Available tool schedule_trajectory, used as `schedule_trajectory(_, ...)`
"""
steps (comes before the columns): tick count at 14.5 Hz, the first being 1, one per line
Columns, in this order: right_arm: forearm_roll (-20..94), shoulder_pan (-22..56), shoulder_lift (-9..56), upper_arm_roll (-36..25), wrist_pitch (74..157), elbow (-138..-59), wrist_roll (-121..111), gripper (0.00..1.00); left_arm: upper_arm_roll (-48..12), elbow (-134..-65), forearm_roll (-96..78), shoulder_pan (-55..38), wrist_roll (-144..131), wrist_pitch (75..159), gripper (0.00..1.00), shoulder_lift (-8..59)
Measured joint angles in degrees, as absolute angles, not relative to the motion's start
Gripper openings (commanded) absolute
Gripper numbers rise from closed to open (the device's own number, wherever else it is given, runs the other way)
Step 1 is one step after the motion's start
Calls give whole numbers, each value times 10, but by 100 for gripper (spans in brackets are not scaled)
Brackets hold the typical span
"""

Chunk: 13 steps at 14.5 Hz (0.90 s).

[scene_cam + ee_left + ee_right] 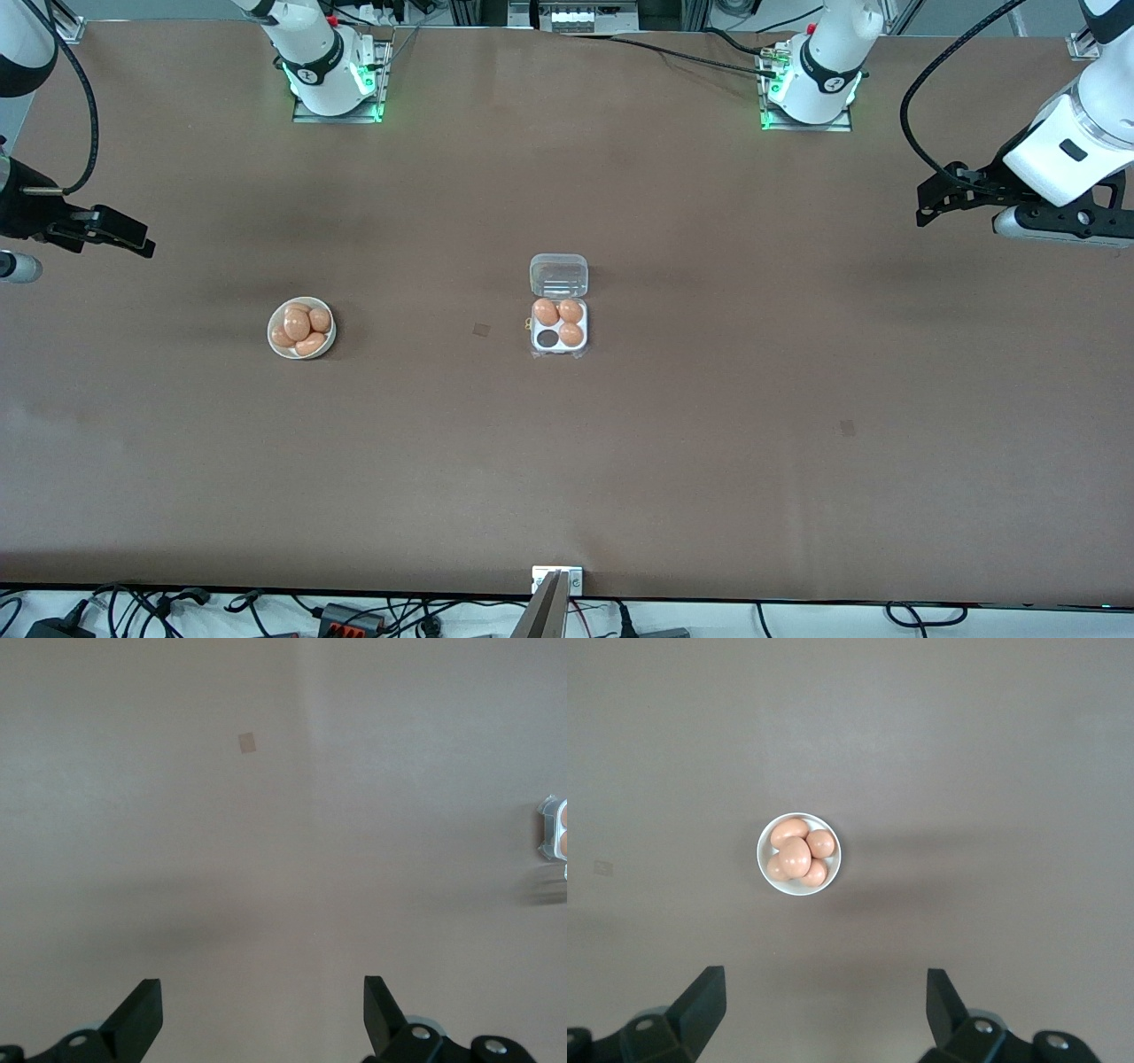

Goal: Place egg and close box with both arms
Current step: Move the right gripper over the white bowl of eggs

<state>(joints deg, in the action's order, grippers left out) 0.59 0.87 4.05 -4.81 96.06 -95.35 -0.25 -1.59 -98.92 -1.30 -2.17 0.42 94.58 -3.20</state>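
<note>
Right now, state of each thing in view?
box: open, three eggs in, one cell empty.
lid: folded back flat.
bowl: holds eggs.
left gripper: open, empty, waiting over bare table.
right gripper: open, empty, waiting over the table near the bowl.

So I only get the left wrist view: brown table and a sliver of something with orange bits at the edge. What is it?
Observer: An egg box, lid open, three eggs, one cell empty.
Operator: Where does the missing egg come from?
Observer: A white bowl of eggs, toward the right arm's end of the table.
Operator: Is anything reaching for it?
Observer: The right gripper is up over the table near the bowl, open and holding nothing.
</note>
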Motion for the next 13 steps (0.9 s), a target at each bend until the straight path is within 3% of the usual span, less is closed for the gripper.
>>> schedule_trajectory(13,5,50,227,-43,1034,-984,0,100,-16,-989,-13,-22,4,938,100,-32)
